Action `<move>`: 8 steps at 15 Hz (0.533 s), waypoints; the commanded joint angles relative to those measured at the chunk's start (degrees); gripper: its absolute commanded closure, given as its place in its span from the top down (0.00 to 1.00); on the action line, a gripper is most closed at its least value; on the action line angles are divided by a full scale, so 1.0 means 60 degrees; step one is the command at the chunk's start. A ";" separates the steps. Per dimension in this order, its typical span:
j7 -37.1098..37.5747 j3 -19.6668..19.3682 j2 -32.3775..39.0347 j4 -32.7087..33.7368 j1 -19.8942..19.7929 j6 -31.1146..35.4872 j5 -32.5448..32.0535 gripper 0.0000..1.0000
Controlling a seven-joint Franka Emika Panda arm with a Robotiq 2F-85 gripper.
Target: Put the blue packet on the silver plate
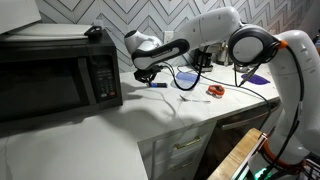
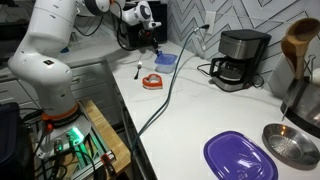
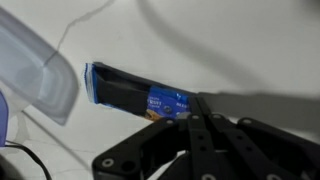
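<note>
The blue packet is small, flat and dark blue. In the wrist view its right end sits between my fingertips. My gripper is shut on that end. In an exterior view the gripper holds the packet low over the white counter, next to the microwave. The gripper also shows far back in an exterior view. The silver plate lies at the near right end of the counter, far from the gripper.
A black microwave stands beside the gripper. A small red-orange object, a bluish oval dish and black cables lie nearby. A coffee maker and a purple plate stand further along the counter.
</note>
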 commanded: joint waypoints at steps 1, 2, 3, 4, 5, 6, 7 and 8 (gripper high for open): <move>0.0297 -0.0195 -0.0726 -0.0267 0.0162 -0.0620 -0.0025 0.00; 0.0424 -0.0232 -0.1015 -0.0376 0.0173 -0.0845 -0.0074 0.00; 0.0559 -0.0267 -0.1265 -0.0467 0.0185 -0.1042 -0.0167 0.00; 0.0702 -0.0259 -0.1582 -0.0605 0.0143 -0.1178 -0.0175 0.00; 0.0907 -0.0264 -0.1949 -0.0781 0.0113 -0.1267 -0.0237 0.00; 0.1058 -0.0246 -0.2251 -0.0903 0.0069 -0.1330 -0.0279 0.00; 0.1280 -0.0249 -0.2653 -0.1112 0.0019 -0.1316 -0.0357 0.00; 0.1463 -0.0228 -0.2987 -0.1265 -0.0039 -0.1358 -0.0417 0.00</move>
